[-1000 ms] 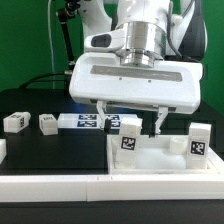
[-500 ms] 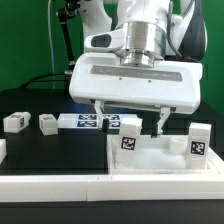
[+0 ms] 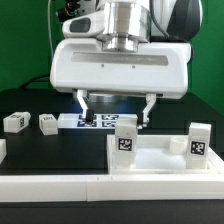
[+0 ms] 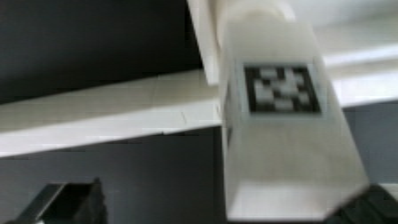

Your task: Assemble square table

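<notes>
Gripper (image 3: 116, 119): jaws spread wide, holding and touching nothing; it hangs above the corner leg (image 3: 127, 138).
Square panel (image 3: 160, 166): lies flat at the exterior view's right, its front rim just beside the white bar (image 3: 50, 186).
Black table (image 3: 50, 152): bare room beside the panel.
Marker board (image 3: 88, 122): under the gripper.
Other legs: far leg (image 3: 197, 142) upright at the panel's front right; loose leg (image 3: 47, 122) and end leg (image 3: 14, 122) lie well apart from the panel.

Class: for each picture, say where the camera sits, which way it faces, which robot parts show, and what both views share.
Exterior view: off the arm, near table height, facing the square panel and an upright leg below the open end effector.
Wrist view: on the wrist, looking down between the dark fingertips at a tagged leg.
Shared: the end effector and, apparently, that same leg.
</notes>
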Robot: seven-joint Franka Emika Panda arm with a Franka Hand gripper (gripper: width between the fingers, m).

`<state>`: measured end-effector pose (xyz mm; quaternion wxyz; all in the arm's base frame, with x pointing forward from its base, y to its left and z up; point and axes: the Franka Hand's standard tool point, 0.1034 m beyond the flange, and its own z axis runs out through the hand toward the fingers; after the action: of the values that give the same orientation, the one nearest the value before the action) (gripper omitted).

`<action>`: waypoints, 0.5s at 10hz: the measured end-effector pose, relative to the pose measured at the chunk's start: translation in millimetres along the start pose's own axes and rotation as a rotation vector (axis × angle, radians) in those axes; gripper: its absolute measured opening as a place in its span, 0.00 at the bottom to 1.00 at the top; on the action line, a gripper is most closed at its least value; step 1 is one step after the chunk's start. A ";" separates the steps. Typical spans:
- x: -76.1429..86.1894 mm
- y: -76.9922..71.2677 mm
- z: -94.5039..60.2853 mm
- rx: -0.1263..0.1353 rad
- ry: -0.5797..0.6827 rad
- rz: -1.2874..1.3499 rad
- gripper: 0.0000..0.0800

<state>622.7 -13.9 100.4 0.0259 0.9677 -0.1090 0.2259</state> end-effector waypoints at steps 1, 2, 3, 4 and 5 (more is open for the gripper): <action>-0.2 -5.4 -0.1 0.016 -0.092 0.010 0.81; 1.5 -9.4 0.6 0.025 -0.144 0.014 0.81; -2.2 -10.8 0.6 0.036 -0.245 0.023 0.81; -2.4 -12.9 -0.1 0.046 -0.327 0.028 0.81; -3.4 -13.0 2.0 0.049 -0.390 0.031 0.81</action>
<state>623.5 -0.7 97.2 -0.0228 0.9917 -0.1212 0.0370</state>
